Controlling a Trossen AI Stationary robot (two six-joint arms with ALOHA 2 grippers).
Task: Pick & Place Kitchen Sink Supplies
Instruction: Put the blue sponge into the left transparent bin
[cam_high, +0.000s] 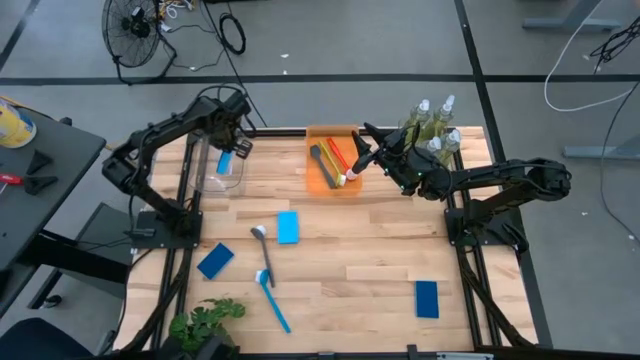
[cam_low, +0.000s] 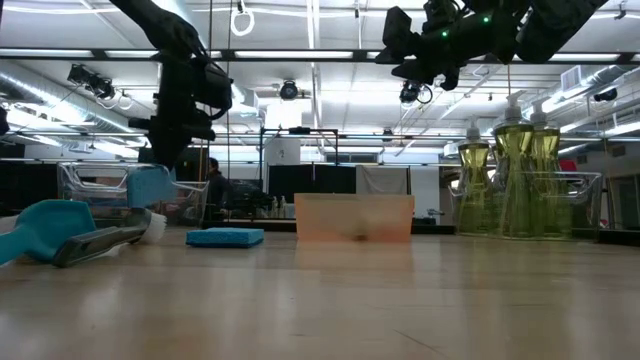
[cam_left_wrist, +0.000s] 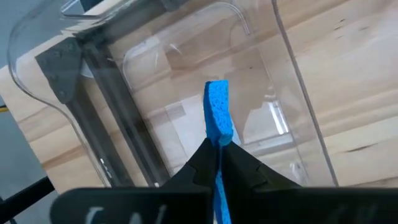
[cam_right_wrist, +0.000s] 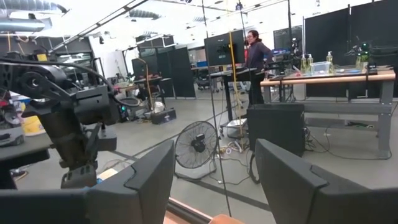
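Blue foam is standing edge-up in the left gripper (cam_left_wrist: 219, 163), whose fingers are pinching tight on the sponge (cam_left_wrist: 217, 115) over the clear bin (cam_high: 222, 170); released off-centre, it is risking catching the bin's rim and tumbling onto the table (cam_high: 360, 270); the right gripper (cam_high: 362, 158) is hanging wide and empty above the orange tray (cam_high: 318, 133), nothing held.
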